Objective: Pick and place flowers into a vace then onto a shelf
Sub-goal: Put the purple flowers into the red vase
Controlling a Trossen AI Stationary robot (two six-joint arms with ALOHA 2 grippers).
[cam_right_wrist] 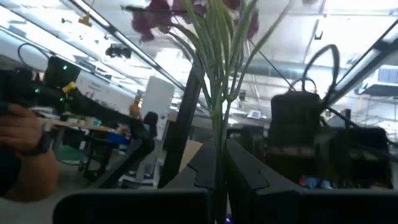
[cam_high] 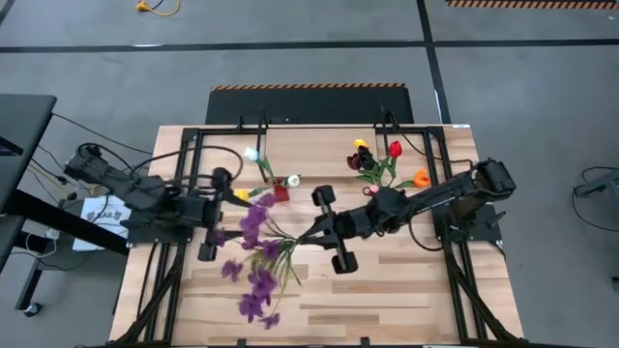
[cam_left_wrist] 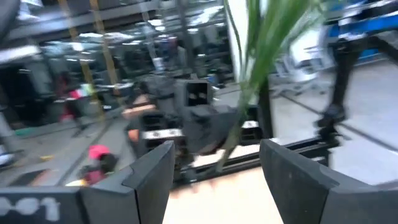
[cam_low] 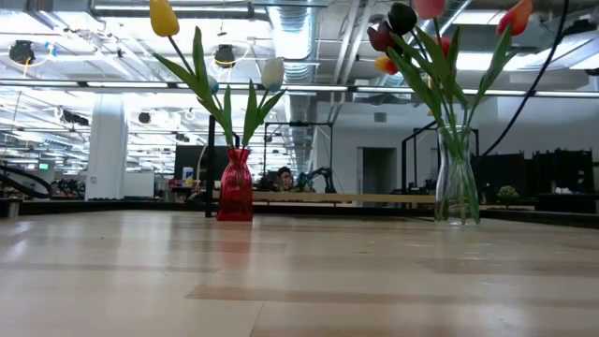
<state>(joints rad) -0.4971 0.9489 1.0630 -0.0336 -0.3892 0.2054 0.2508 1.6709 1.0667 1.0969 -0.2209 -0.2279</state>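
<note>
Mid-worktop, the right claw clamps the green stems of a purple-blossomed sprig, blooms fanning toward the near edge; the left claw gapes alongside.

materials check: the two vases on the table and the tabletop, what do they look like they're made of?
Red vase: opaque with a glossy sheen, likely glazed ceramic or coloured glass; I can't tell which.
Clear vase: transparent, the stems show through its wall, so glass or clear plastic.
Tabletop: light wood planks, with visible seams and grain and a smooth finish.
</note>
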